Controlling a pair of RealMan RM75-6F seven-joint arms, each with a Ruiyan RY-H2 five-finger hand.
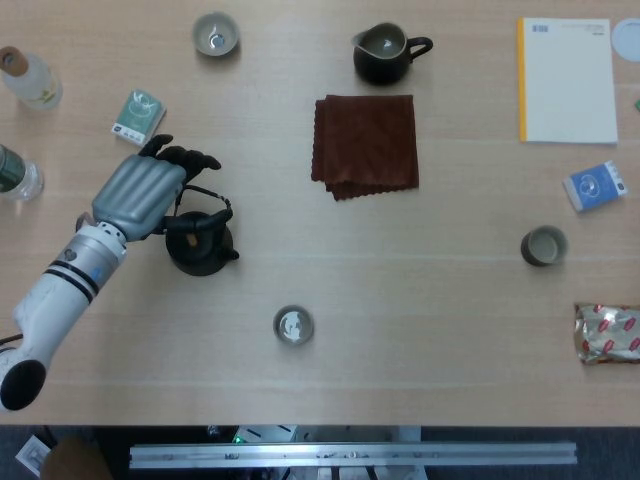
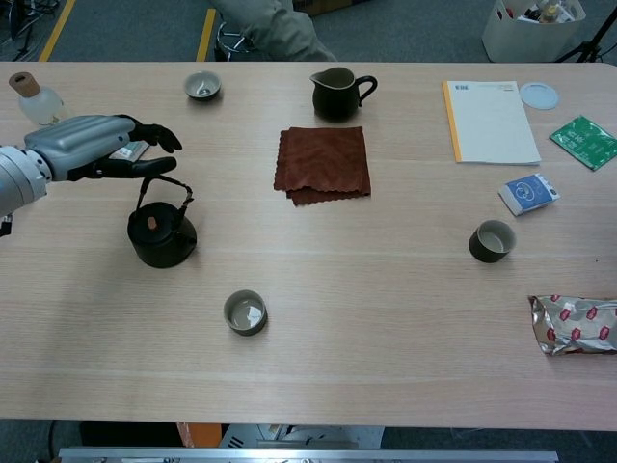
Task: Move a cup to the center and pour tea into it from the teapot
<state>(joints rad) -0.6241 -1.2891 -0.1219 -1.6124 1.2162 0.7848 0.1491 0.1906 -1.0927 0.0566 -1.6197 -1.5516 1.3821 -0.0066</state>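
From the head view I've got my left robot hand over the black teapot at the surface's left side, fingers apart and holding nothing. The nearest cup sits near the front edge, right of the teapot. Right robot hand isn't in frame.

Chest view: the left robot hand hovers just above the teapot's handle, fingers spread. Cup stands apart.

The left hand has a ribbed silver-grey metallic back and black fingers, joined to a white forearm ringed with black bands and a small blue mark near the wrist.
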